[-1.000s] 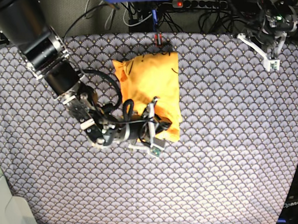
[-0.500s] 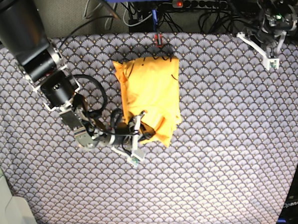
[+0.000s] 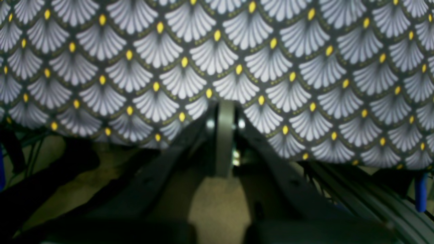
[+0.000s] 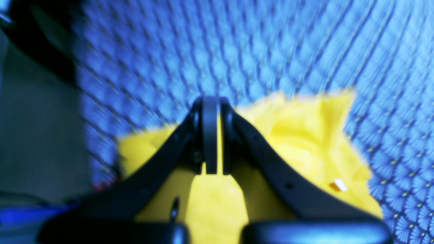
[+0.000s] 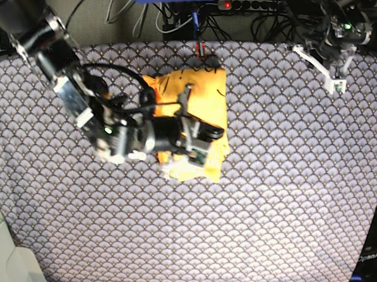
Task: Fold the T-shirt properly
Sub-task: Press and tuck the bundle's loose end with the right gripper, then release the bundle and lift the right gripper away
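Observation:
The yellow-orange T-shirt [image 5: 202, 93] lies folded into a compact bundle at the upper middle of the tablecloth. A thin dark thread [image 5: 200, 69] marks its far edge. My right gripper [image 5: 196, 152] is raised over the shirt's near part. In the right wrist view the right gripper [image 4: 210, 101] has its jaws together, with a thin strip of yellow between them and the shirt [image 4: 305, 135] spread below. My left gripper [image 5: 334, 83] is shut and empty at the far right corner. In the left wrist view the left gripper [image 3: 225, 105] sits over the cloth edge.
The blue-grey fan-patterned tablecloth [image 5: 273, 193] covers the whole table and also shows in the left wrist view [image 3: 271, 51]. A power strip [image 5: 251, 4] and cables lie behind the far edge. A red item [image 5: 200, 50] sits at the far edge above the shirt.
My right arm has risen and swung from the shirt's lower left edge up over the shirt. The left arm has barely moved.

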